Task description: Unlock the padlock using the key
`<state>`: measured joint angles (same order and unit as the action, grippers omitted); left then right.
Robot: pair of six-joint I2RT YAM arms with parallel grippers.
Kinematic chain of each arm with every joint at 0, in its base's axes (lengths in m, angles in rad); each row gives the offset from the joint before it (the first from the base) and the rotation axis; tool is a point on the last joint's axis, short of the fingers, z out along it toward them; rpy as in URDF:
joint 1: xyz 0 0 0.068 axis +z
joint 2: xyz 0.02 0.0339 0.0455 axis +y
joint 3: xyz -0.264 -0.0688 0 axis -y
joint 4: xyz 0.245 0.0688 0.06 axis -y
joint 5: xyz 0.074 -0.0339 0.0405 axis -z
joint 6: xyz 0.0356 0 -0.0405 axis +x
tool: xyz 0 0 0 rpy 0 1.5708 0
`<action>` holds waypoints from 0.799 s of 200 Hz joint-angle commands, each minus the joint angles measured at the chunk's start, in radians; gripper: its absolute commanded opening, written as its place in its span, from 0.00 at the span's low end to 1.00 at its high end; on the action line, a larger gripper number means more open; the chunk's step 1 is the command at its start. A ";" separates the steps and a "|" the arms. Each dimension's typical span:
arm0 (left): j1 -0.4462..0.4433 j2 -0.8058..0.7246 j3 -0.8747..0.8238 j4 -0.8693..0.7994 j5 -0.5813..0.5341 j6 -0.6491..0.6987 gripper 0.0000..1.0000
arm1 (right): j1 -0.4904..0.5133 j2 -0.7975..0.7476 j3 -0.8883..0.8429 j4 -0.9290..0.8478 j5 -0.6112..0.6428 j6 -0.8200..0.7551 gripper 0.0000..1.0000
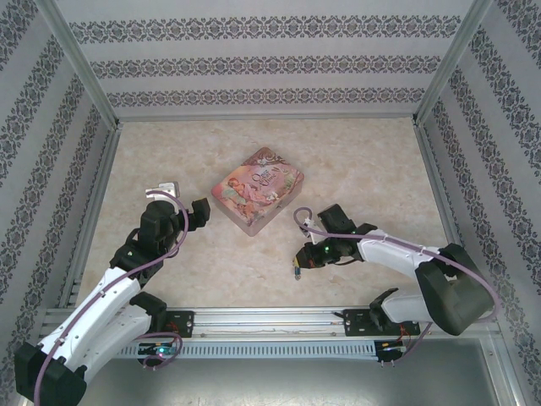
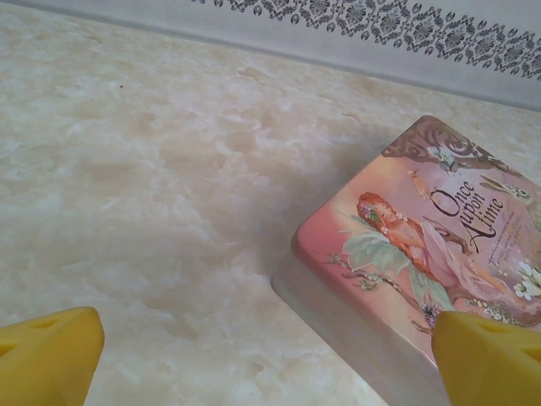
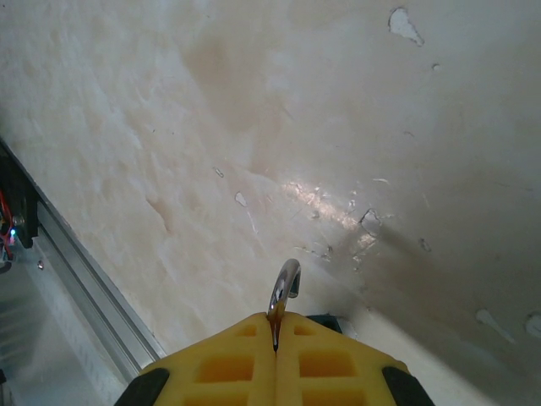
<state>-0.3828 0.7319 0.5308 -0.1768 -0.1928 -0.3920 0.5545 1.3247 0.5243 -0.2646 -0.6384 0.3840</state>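
Seen from above, the padlock (image 1: pixel 297 271) is carried by the right gripper (image 1: pixel 299 264) near the table's (image 1: pixel 372 161) near edge, while the left gripper (image 1: pixel 199 213) is spread wide beside the pink tin (image 1: pixel 258 190). At the left wrist, the parted fingertips (image 2: pixel 51 351) are aimed past the tin's corner. At the right wrist, the silver shackle (image 3: pixel 286 286) is pinched between closed pads, presumably to steady the body for unlocking.

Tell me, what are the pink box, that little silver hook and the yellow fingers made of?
The pink box looks like printed tin: glossy illustrated lid, dull silvery side. The hook, the padlock's shackle, is shiny bare metal. The yellow fingers look like matte plastic or rubber, with moulded pockets.
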 commanded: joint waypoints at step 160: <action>0.018 -0.075 -0.015 -0.020 -0.036 -0.002 0.99 | 0.006 0.156 0.089 -0.044 0.003 -0.037 0.00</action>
<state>-0.3775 0.6689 0.5297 -0.1780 -0.2050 -0.3927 0.5545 1.4670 0.6003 -0.2726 -0.6544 0.3660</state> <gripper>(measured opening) 0.993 0.042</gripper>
